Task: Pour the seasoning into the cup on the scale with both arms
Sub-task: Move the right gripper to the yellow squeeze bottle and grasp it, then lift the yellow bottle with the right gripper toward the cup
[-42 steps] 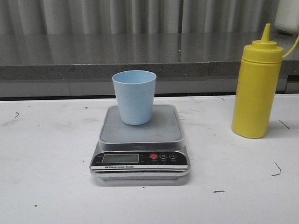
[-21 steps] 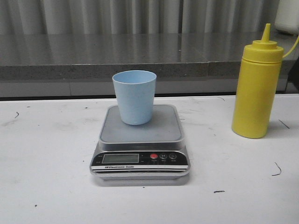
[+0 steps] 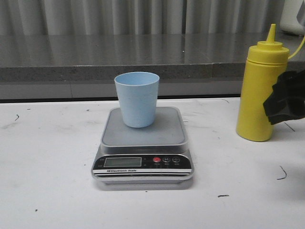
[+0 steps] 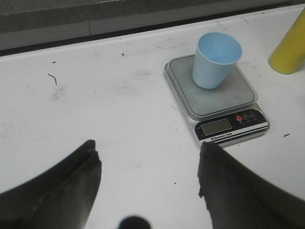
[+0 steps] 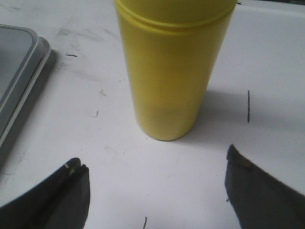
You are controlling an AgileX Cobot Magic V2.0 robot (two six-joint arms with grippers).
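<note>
The pale blue cup [image 3: 137, 98] stands upright on the silver scale [image 3: 143, 145] at the table's middle; both also show in the left wrist view, cup [image 4: 215, 59] and scale [image 4: 217, 98]. The yellow seasoning bottle [image 3: 261, 86] stands upright at the right. My right gripper [image 3: 286, 100] enters from the right edge, just beside the bottle. In the right wrist view it [image 5: 155, 164] is open, with the bottle [image 5: 171, 71] a short way ahead between the finger lines, not touched. My left gripper [image 4: 147, 152] is open and empty over bare table, left of and nearer than the scale.
A grey stone ledge [image 3: 119, 59] runs along the back of the white table [image 3: 47, 157]. A white object [image 3: 293, 16] stands on the ledge at the far right. Small dark marks dot the tabletop.
My right gripper has come into the front view from the right edge, next to the yellow bottle. Cup, scale and bottle have not moved.
</note>
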